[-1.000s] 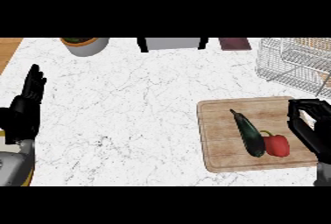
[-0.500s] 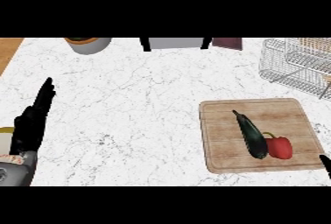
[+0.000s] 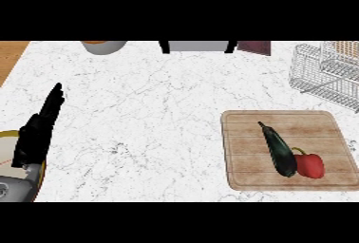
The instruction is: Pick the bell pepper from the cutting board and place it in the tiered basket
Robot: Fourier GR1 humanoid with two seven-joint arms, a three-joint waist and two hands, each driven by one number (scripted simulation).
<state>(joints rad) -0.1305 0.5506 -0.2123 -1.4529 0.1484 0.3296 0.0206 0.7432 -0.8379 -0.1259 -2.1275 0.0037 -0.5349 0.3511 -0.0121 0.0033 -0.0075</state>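
Note:
A red bell pepper (image 3: 310, 165) lies on the wooden cutting board (image 3: 245, 128) at the lower right of the head view, touching a dark green zucchini (image 3: 278, 148) that lies lengthwise beside it. The white wire tiered basket (image 3: 329, 73) stands at the upper right edge. My left hand (image 3: 38, 130) shows at the left edge, seen edge-on with straight fingers pointing up, far from the board. My right hand is out of the view.
A round grey pot (image 3: 104, 46), a grey box with black sides (image 3: 199, 46) and a dark maroon object (image 3: 254, 47) line the counter's far edge. A yellow-rimmed plate (image 3: 8, 147) peeks in under my left hand. White marble counter (image 3: 154, 123) spans the middle.
My right hand, beside the board's right edge one second ago, has dropped out of the view. My left hand has turned edge-on and shifted slightly right. Pepper and zucchini lie as before.

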